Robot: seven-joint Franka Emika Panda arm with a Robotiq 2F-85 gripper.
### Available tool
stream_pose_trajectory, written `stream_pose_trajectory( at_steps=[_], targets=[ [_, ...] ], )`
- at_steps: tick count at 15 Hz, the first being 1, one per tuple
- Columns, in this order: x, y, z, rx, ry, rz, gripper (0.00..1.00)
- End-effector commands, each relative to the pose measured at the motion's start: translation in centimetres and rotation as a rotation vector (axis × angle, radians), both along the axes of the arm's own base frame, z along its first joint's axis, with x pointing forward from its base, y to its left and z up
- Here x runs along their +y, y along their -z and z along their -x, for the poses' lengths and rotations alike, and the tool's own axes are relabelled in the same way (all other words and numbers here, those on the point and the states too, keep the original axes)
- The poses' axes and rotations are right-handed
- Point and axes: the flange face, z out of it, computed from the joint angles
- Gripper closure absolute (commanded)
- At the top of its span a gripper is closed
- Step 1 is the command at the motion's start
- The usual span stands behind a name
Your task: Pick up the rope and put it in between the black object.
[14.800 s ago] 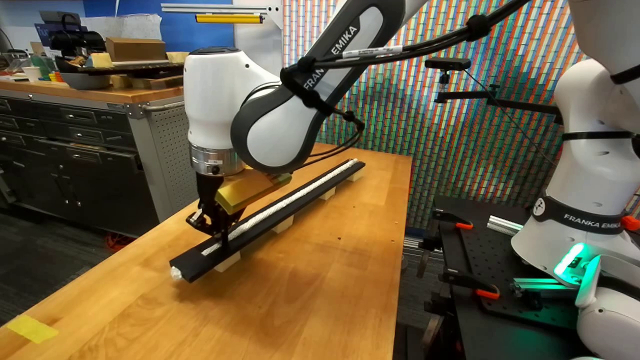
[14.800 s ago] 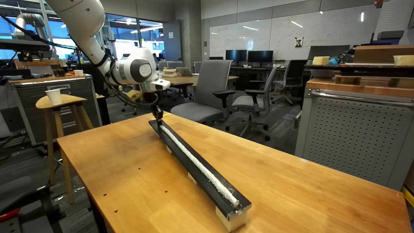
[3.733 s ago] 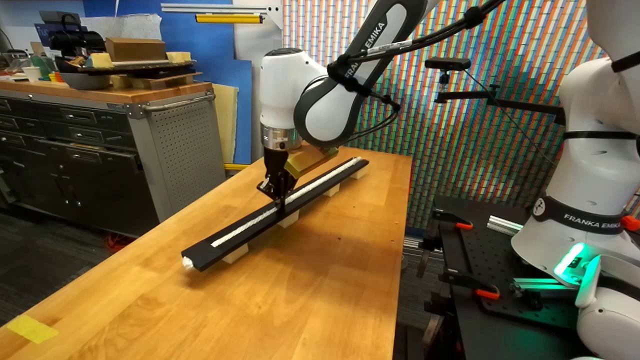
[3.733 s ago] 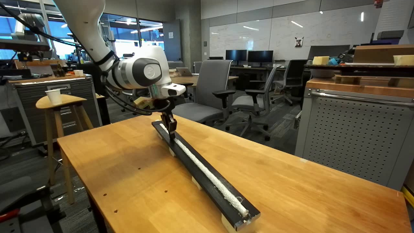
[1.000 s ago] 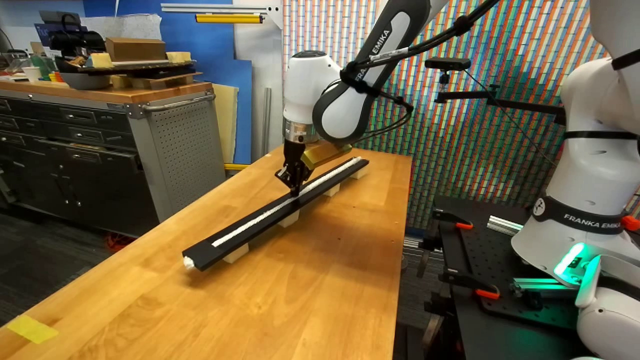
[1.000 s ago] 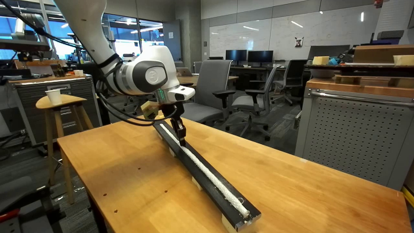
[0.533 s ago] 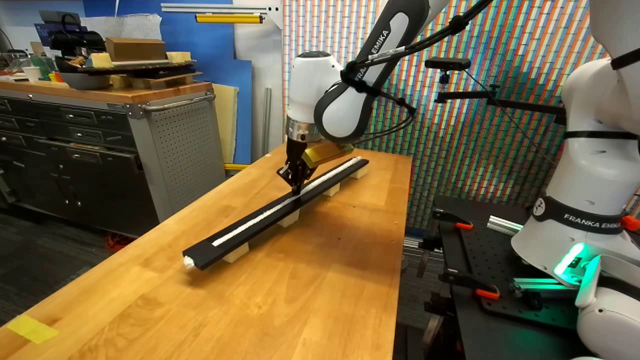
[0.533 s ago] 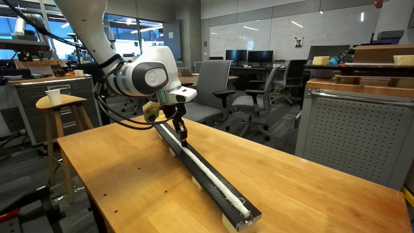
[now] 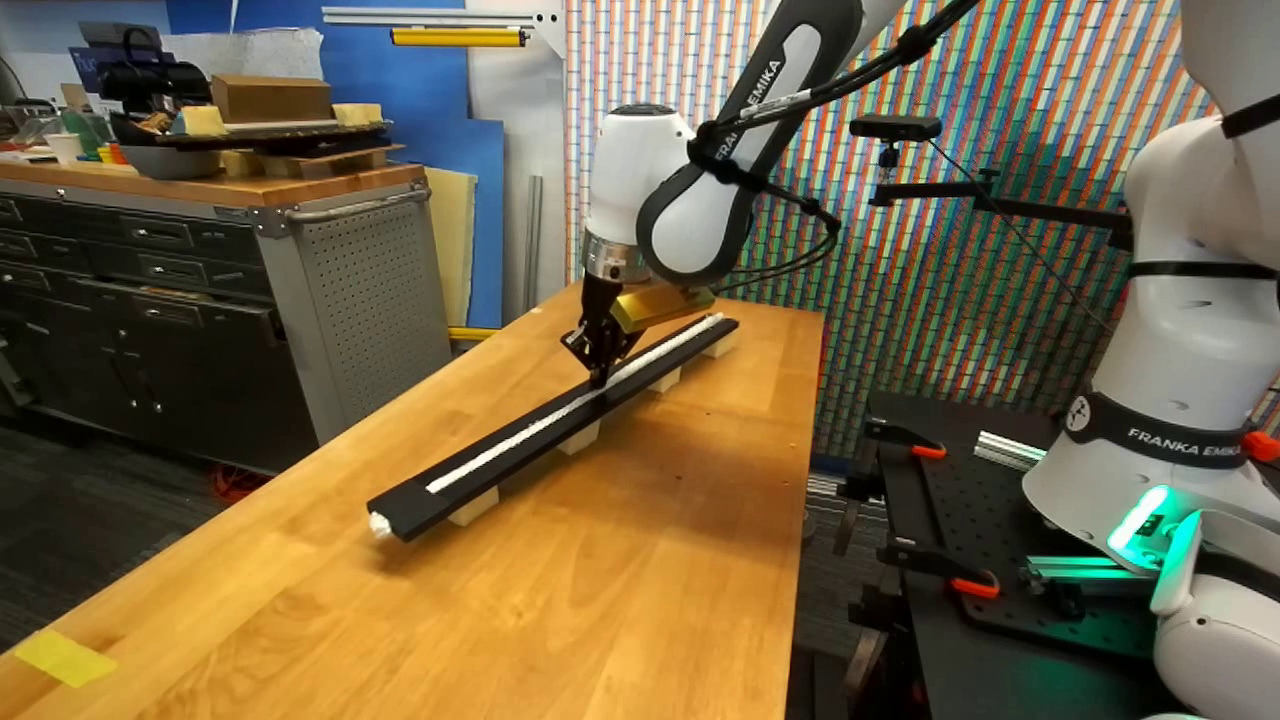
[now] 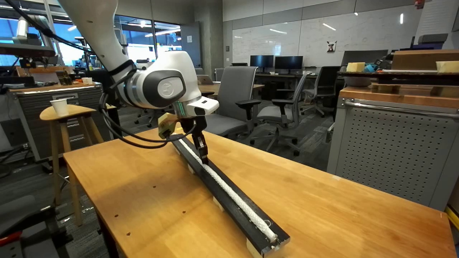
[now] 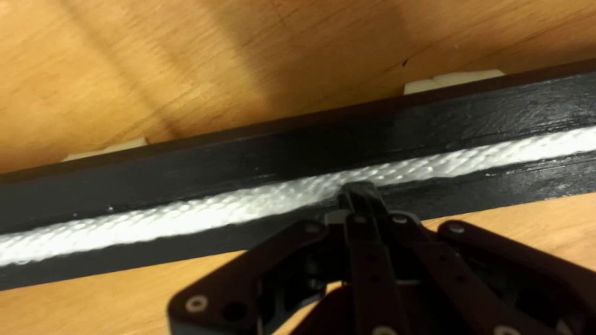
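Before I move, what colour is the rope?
The rope is white, with a braided look; clearest in the wrist view.

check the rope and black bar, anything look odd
A white tuft sticks out at one end of the black bar, though the rope along its top stops short there. Near the opposite end lies a thin loop, perhaps a loose strand.

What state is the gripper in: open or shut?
Shut: in the wrist view, the gripper has its fingers together with no visible gap, and the rope runs past them, not between.
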Motion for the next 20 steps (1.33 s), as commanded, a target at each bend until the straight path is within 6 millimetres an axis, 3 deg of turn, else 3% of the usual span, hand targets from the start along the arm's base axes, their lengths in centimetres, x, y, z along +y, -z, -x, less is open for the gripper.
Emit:
stream_pose_trajectory(
  at_steps=[1, 8, 14, 20],
  targets=[
    [-2.0, -0.1, 1.5, -0.008, 0.026, -0.003, 1.0],
    [-2.1, -1.9, 0.4, -0.041, 0.032, 0.006, 1.0],
    [0.1, -3.9, -0.1, -0.058, -0.011, 0.004, 1.0],
    [1.1, -3.4, 0.1, -0.005, -0.034, 0.004, 1.0]
  ],
)
